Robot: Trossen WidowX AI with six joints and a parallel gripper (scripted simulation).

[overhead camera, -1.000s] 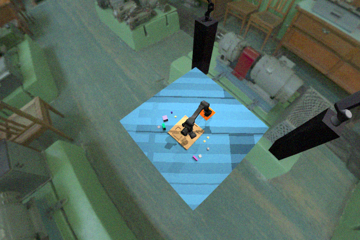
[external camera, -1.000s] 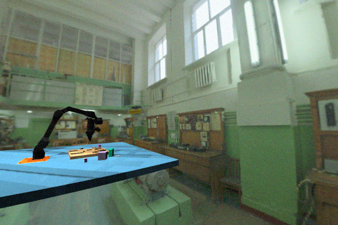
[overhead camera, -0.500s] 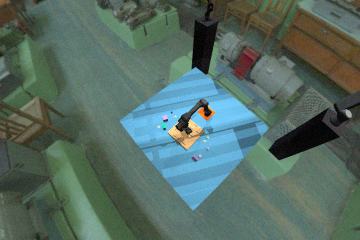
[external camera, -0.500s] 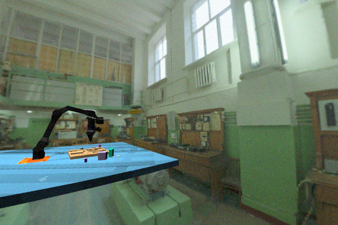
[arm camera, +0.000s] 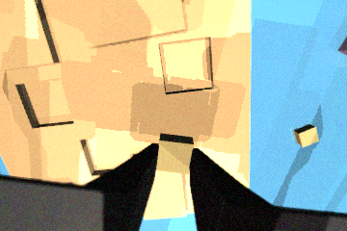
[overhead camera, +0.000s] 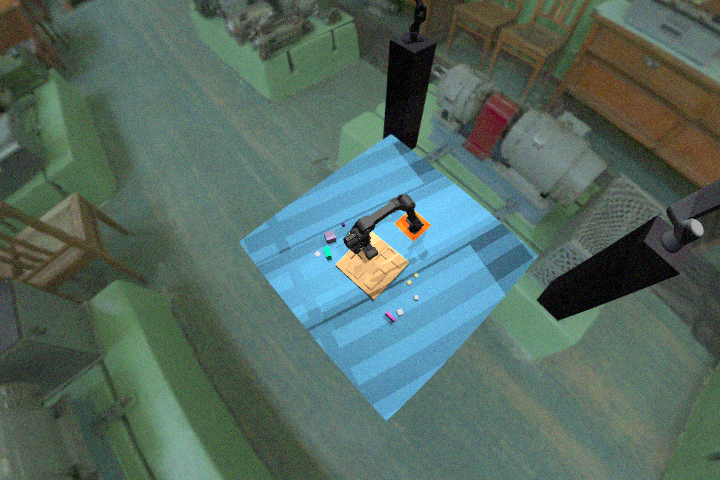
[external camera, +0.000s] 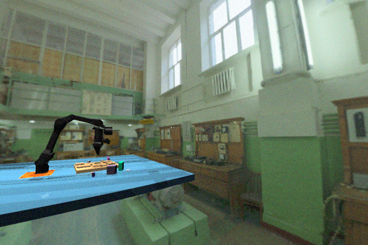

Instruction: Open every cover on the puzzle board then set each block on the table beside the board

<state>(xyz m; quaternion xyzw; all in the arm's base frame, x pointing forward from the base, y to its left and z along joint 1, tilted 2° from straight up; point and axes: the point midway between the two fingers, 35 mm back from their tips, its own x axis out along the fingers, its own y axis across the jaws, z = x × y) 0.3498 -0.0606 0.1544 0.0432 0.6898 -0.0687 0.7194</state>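
Observation:
My gripper [external camera: 97, 153] [arm camera: 174, 152] is shut on a small tan block [arm camera: 174, 156] and holds it above the wooden puzzle board [overhead camera: 354, 270] [external camera: 84, 170] [arm camera: 96, 91]. The board shows several square and L-shaped dark edges of wells or covers; which covers are open I cannot tell. On the table beside the board lie a purple block [overhead camera: 329, 236] [external camera: 111, 169], a green block [overhead camera: 327, 253] [external camera: 120, 165], a small dark blue block [overhead camera: 343, 224] [external camera: 93, 174] and a magenta block [overhead camera: 390, 316]. A small yellow block [arm camera: 307, 137] lies off the board's right edge in the wrist view.
Two small yellowish blocks [overhead camera: 416, 275] [overhead camera: 409, 282] and two pale blocks [overhead camera: 416, 297] [overhead camera: 400, 311] lie on the table beyond the board. Another pale piece [overhead camera: 316, 254] lies near the green block. The arm's base stands on an orange plate [overhead camera: 425, 225] [external camera: 25, 175].

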